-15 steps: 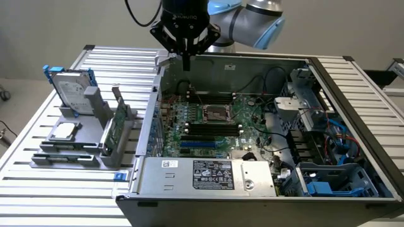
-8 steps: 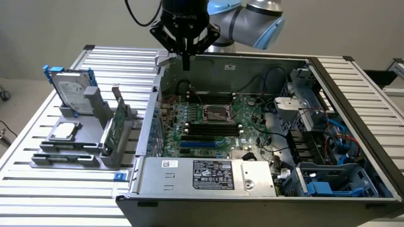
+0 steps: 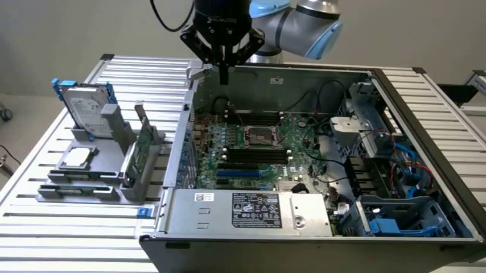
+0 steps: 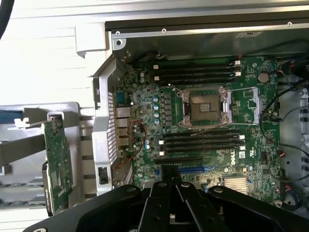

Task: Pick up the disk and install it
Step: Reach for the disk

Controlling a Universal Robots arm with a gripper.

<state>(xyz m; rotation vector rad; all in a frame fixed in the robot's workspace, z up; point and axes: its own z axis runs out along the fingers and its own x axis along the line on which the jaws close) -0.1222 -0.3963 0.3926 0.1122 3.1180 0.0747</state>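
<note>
**Clenched gripper over the open case, disk upright in its rack**

Exterior view: The black two-fingered gripper (image 3: 224,78) on the grey-and-blue robot arm (image 3: 304,23) hangs pointing down over the far rim of the open black computer case (image 3: 227,259). It is near that case's corner on the exterior view's left. Its jaws are clenched together with nothing between them. The disk (image 3: 86,111) is a flat silver-grey hard drive with a white label in a blue plastic carrier. It stands upright in a grey plastic rack (image 3: 76,193) on the slatted metal table (image 3: 45,227), at the exterior view's left and well apart from the gripper. In the same rack a small square silver chip (image 3: 79,159) lies flat. A green circuit card (image 3: 135,156) stands on edge there too, between the disk and the case. Inside the case lies a green motherboard (image 3: 251,142). A silver power supply box (image 3: 251,210) with a black label sits along the near edge.

Wrist view: The gripper's black fingers (image 4: 161,193) meet, empty, above the motherboard (image 4: 145,96). The board carries a square metal processor socket (image 4: 203,106) and black memory slots (image 4: 198,72). The green circuit card (image 4: 58,164) stands in the grey rack, outside the case wall.
</note>
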